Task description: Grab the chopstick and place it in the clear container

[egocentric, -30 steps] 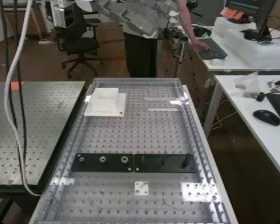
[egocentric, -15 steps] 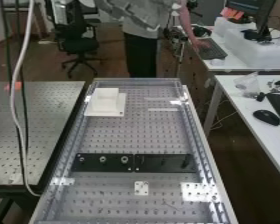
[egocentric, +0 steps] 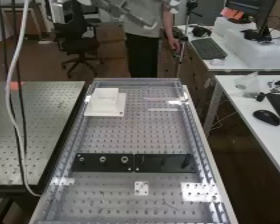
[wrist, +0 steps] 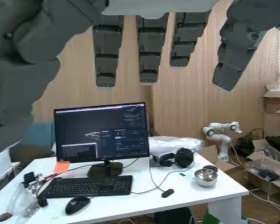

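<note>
Robot hand (wrist: 148,50) open wide, from where I stand: the fingers run out nearly straight, set apart from one another, and I see nothing held among them. Its wrist camera looks out across a white surface (wrist: 140,207) with a monitor (wrist: 101,134), a keyboard (wrist: 88,186) and a shiny metal pot (wrist: 206,176), so I'd say the palm isn't aimed at anything it means to pick up. Where the chopstick is, I honestly can't tell. On the perforated surface (egocentric: 140,132) there's a pale streak (egocentric: 162,109) off to the right of the white block (egocentric: 105,102), but that could just as well be glare. Nor can I pick out the clear container with any confidence. Nearer the high camera, two dark plates (egocentric: 103,162) sit end to end, with a small white plate (egocentric: 141,188) beyond them on the near side. My reading is that the job is at its very start, before any reach or grasp. What the next move calls for is turning the palm toward the chopstick, wherever it lies, and coming down slowly with thumb and fingers lined up across its thin shaft. A stick like that would probably roll or slip from a clumsy pinch, so the hold should be firm before it's lifted toward the container.
</note>
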